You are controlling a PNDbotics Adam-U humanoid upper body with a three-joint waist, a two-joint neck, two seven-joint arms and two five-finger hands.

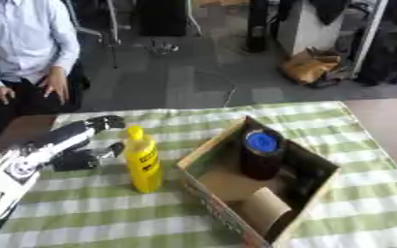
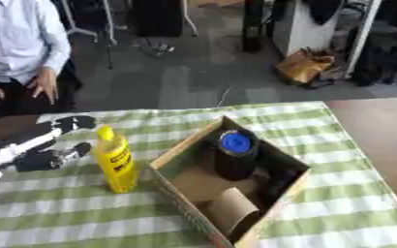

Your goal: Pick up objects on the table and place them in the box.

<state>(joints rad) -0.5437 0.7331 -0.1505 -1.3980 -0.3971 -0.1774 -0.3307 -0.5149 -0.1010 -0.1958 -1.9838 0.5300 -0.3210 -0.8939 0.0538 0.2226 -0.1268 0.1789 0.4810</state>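
1. Left eye view showed one tall yellow plastic bottle with a yellow cap (image 1: 143,162) standing upright on the green-and-white checked tablecloth (image 1: 100,213), just left of the box.
2. One open brown cardboard box (image 1: 204,150) sat at an angle on the cloth. Inside it stood one dark cylindrical container with a round blue lid (image 1: 260,154), upright against the far wall.
3. One brown cardboard roll-shaped piece (image 1: 263,209) lay in the near end of the box, and a dark object (image 1: 308,181) lay beside the container, too dim to make out.
4. The bottle carried dark printing on its front, but none of it could be read. Markings along the box's near edge were also illegible.
5. One robot hand was visible: the left hand (image 1: 87,145), black with silver parts, hovered just left of the bottle with fingers spread wide and thumb apart, holding nothing and not clearly touching the bottle.
6. The right hand appeared in neither view.
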